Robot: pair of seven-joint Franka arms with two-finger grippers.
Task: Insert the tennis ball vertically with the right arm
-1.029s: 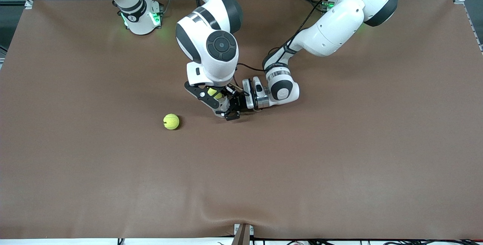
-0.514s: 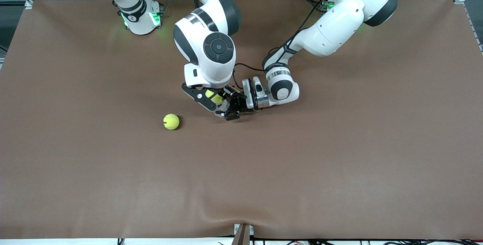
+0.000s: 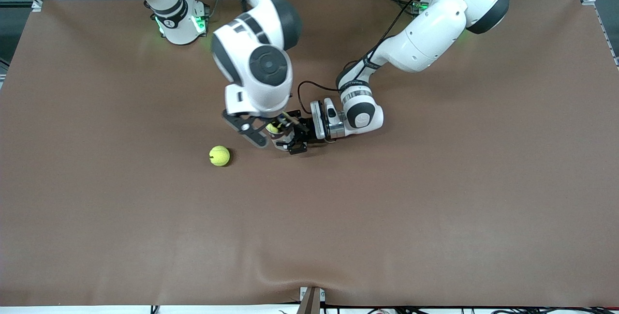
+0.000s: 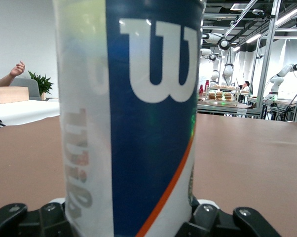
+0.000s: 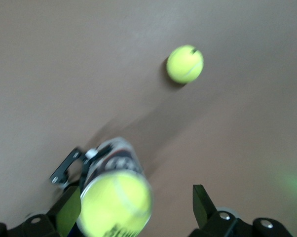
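From across the table, the right gripper (image 3: 256, 132), fingers spread and released, hangs over the ball can (image 3: 285, 141), a tennis ball (image 3: 273, 128) at its mouth. I'd move across and down to the loose ball.

Left wrist view shows the can's label; the left gripper (image 4: 133, 222) is clenched on it.

Right wrist view shows the second tennis ball (image 5: 185, 64) lying well apart.

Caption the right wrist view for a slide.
Open right claw above a tennis ball sitting in the upright can; a second ball lies on the table.
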